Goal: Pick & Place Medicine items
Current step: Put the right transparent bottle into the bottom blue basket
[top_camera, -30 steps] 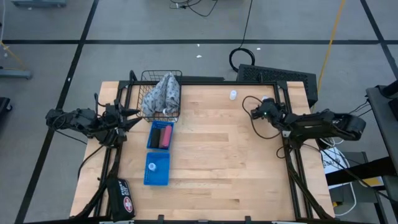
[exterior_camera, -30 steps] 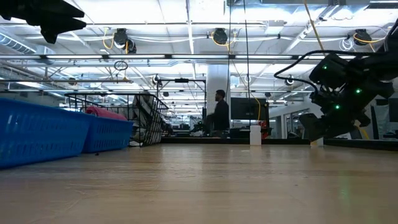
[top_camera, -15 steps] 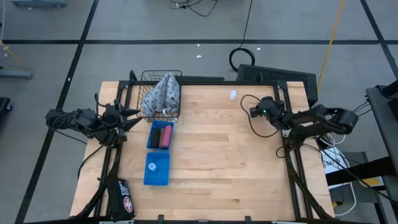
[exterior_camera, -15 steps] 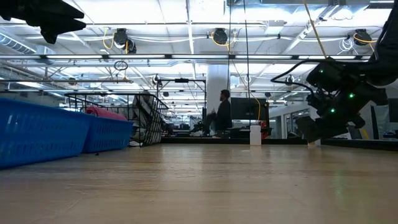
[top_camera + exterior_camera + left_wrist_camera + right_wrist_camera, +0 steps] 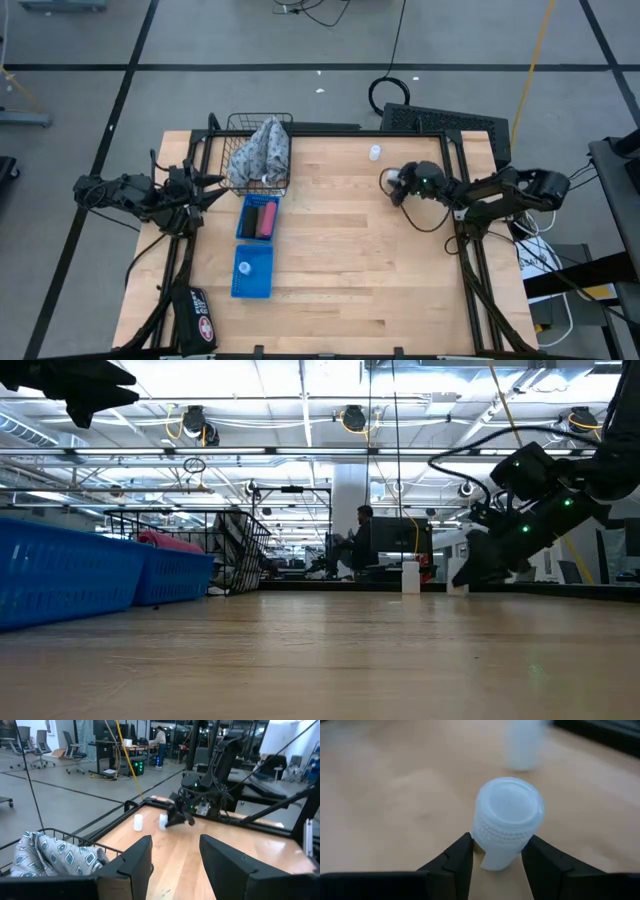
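Right wrist view settles the main relation: white bottle (image 5: 508, 822) clamped between the right gripper's (image 5: 496, 851) two dark fingers (image 5: 454, 857), cap toward the camera, long axis tilted against the wood. Seen from above, same bottle (image 5: 395, 178) sticks out at the tip of that gripper (image 5: 402, 183), over the far right part of the table (image 5: 350, 250), pointing toward the middle. Second white bottle (image 5: 375, 152) stands upright near the far edge, apart from the held one, close enough to knock on a careless swing.

Both blue trays (image 5: 252, 272) lie well to the left across bare wood, the farther one (image 5: 259, 216) already carrying a black container (image 5: 254, 217) and a pink tube (image 5: 268, 220), the other one white bottle (image 5: 244, 267). Wire basket (image 5: 260, 150) with grey cloth (image 5: 262, 147) just beyond the trays, so best approached from the open side. Likely a long clear carry leftward, nothing in the path.

Left gripper (image 5: 207, 183) waits at the left edge beside the basket, nearer the trays but holding nothing, fingers (image 5: 135, 860) parted.
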`<state>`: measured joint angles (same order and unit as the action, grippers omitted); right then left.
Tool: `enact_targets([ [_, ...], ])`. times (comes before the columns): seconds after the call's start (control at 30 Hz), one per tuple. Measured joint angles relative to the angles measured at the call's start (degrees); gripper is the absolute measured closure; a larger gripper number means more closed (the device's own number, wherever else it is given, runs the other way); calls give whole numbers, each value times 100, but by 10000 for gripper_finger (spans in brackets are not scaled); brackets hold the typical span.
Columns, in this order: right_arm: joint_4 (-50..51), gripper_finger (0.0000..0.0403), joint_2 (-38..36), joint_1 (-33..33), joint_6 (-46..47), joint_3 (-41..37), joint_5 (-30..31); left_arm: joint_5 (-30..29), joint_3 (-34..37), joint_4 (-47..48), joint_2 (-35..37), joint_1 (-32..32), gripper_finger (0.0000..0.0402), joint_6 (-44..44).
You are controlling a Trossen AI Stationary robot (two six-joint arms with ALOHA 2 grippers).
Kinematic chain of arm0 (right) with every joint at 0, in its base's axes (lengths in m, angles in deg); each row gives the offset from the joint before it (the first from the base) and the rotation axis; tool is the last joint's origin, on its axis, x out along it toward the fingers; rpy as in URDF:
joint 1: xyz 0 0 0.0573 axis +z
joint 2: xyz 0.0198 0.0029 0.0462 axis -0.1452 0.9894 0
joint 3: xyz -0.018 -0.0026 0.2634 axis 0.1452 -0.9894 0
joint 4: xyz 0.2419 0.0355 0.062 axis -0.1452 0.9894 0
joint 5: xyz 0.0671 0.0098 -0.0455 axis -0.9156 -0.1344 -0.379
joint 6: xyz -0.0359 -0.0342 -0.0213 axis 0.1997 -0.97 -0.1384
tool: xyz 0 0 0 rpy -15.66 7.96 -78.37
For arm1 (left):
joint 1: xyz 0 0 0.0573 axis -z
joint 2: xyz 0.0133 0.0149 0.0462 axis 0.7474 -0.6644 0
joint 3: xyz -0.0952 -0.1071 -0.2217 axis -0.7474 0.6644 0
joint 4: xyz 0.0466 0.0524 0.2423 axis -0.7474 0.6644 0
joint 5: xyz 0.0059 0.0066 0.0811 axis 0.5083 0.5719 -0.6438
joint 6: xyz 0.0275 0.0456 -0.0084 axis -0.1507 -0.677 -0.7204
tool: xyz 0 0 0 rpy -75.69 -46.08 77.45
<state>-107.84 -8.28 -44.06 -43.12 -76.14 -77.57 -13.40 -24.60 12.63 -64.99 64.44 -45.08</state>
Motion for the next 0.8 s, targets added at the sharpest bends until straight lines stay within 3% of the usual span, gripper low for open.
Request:
enact_targets([
  [0.13, -132, 271, 116, 582, -366, 2, -533, 0, 0, -41, -1, 0, 224, 164],
  [0.43, -886, 269, 602, 2238, -687, 70, -562, -15, 0, -52, -235, 0, 224, 306],
  [0.8, -978, 269, 1887, 3396, -969, 1238, -547, 3, 0, -734, -1833, 0, 224, 555],
])
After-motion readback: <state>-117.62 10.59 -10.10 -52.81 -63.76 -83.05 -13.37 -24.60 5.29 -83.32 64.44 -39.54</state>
